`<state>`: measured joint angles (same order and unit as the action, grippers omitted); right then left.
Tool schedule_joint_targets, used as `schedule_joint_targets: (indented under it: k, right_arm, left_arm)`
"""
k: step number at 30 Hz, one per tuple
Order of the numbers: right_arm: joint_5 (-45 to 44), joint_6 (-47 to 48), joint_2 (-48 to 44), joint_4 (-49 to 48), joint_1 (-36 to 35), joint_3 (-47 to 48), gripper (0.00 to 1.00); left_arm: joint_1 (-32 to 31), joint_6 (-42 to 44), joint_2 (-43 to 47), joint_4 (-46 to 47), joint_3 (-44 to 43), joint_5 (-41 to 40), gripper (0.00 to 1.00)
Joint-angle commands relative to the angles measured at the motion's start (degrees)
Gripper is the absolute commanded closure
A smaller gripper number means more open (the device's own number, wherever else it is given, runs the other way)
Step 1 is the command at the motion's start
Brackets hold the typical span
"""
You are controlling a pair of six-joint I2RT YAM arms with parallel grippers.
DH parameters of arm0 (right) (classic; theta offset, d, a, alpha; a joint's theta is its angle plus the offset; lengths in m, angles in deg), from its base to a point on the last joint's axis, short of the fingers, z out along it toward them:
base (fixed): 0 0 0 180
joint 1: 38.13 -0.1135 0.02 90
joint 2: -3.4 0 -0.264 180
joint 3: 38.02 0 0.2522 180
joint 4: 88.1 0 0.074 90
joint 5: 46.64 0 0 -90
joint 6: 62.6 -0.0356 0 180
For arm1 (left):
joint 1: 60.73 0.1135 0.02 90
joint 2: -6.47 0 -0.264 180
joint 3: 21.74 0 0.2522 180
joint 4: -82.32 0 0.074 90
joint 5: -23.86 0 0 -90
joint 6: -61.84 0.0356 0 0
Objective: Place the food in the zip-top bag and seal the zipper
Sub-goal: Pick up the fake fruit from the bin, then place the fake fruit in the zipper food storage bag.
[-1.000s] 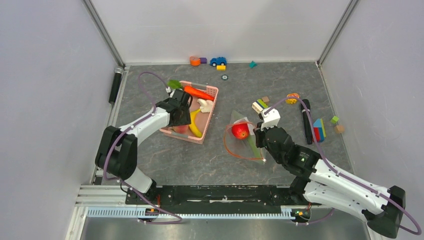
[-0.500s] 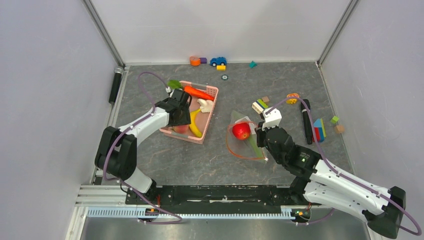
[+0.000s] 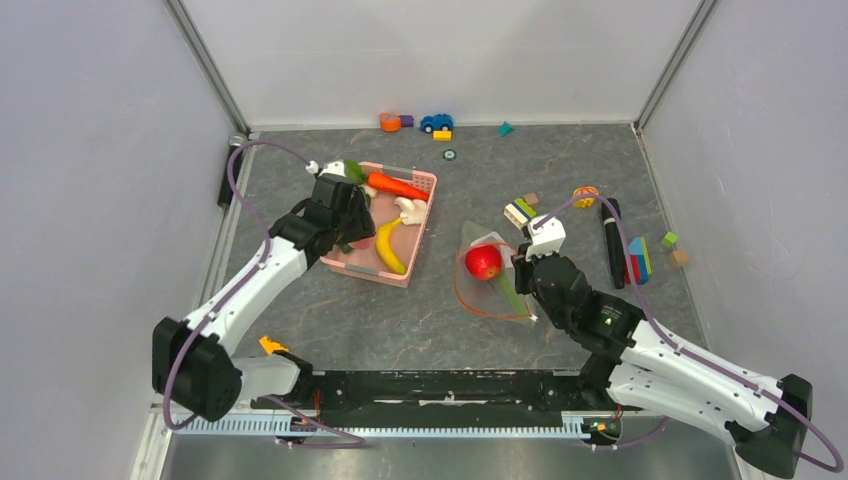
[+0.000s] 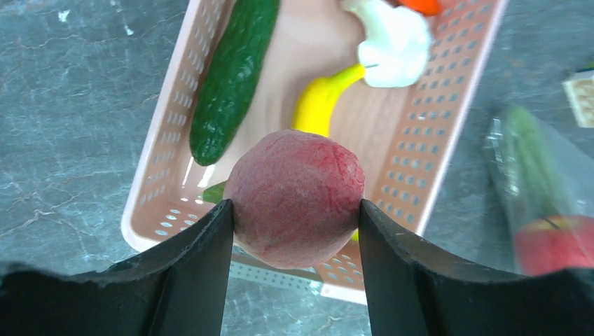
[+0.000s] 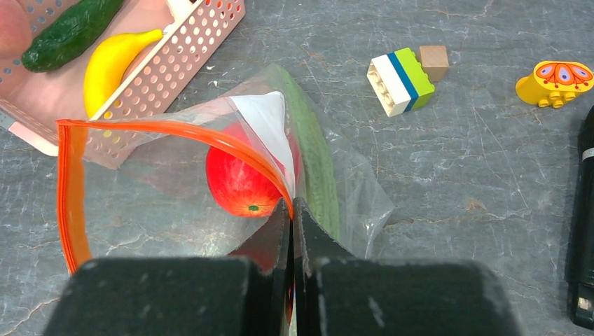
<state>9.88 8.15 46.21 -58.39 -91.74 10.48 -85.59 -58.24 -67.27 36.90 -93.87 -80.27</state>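
Clear plastic forms the zip-top bag (image 5: 210, 168), which lies on the grey table (image 3: 400, 320) right of centre in the top view, its mouth held open as a loop. The zipper (image 5: 161, 130), an orange-red strip, outlines that mouth. Inside the bag sit the red apple (image 5: 242, 183) and one green cucumber (image 5: 315, 168), the cucumber lying along the apple's right side in the right wrist view.

The right gripper (image 5: 291, 210) is clamped tight on the bag's rim at the zipper, its two fingers pressed together on the plastic just below the apple in that view.

The left gripper (image 4: 294, 231) grasps the pink piece (image 4: 294, 199), a round reddish-pink fruit pinched between both fingers, one on each side. The piece hangs above the near rim of the pink basket (image 4: 448, 133).

The basket sits left of the bag in the top view, well apart from the apple. It contains a second cucumber (image 4: 235, 77) along its left side, the yellow banana (image 4: 322, 101) at centre, the white mushroom (image 4: 392, 38) toward the top, and the orange carrot (image 3: 398, 186) across its far end.

Loose toys lie outside the task area: a white, blue and green block (image 5: 401, 80) and a yellow-orange toy (image 5: 557, 80) at the upper right of the right wrist view, and a blue car (image 3: 436, 122) near the back wall.
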Motion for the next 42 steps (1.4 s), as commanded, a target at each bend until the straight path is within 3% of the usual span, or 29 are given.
schedule_joint_targets:
  k: [1,10,16,27,31,32,35,37,42]
  right_arm:
    - [-0.84,-0.8,0.05,-2.07,-0.06,0.04,1.0]
    - [2.65,-3.81,3.03,0.56,-0.06,4.98,1.0]
    - [4.1,-9.09,5.92,3.62,-0.03,9.78,1.0]
    - [10.77,-13.26,6.24,1.65,-0.01,12.99,1.0]
    - [14.38,-13.36,5.54,-0.65,-0.01,11.99,1.0]
    - [15.18,-13.23,5.48,-0.87,-0.01,11.85,1.0]
    - [15.34,-13.27,5.52,-0.85,-0.01,11.53,1.0]
    - [14.68,-13.21,5.46,-0.66,-0.01,11.51,1.0]
    - [10.41,-11.83,5.08,1.0,-0.05,11.14,1.0]
  left_arm:
    - [-0.42,-1.87,7.28,2.76,2.42,9.41,0.81]
    - [-6.97,-1.77,18.37,19.13,9.11,36.04,0.82]
    - [-19.97,-0.48,15.98,23.28,6.91,32.48,0.84]
    - [-25.92,-1.03,7.75,28.05,3.41,23.86,0.83]
    - [-26.72,-0.95,4.93,24.89,2.27,17.02,0.71]
    - [-26.79,-0.86,4.16,23.83,1.79,16.33,0.64]
    - [-27.23,-0.49,3.16,21.97,1.16,16.44,0.21]
    - [-27.34,0.13,3.89,21.56,1.38,17.21,0.01]
    - [-27.34,1.13,8.52,19.52,3.05,15.61,0.0]
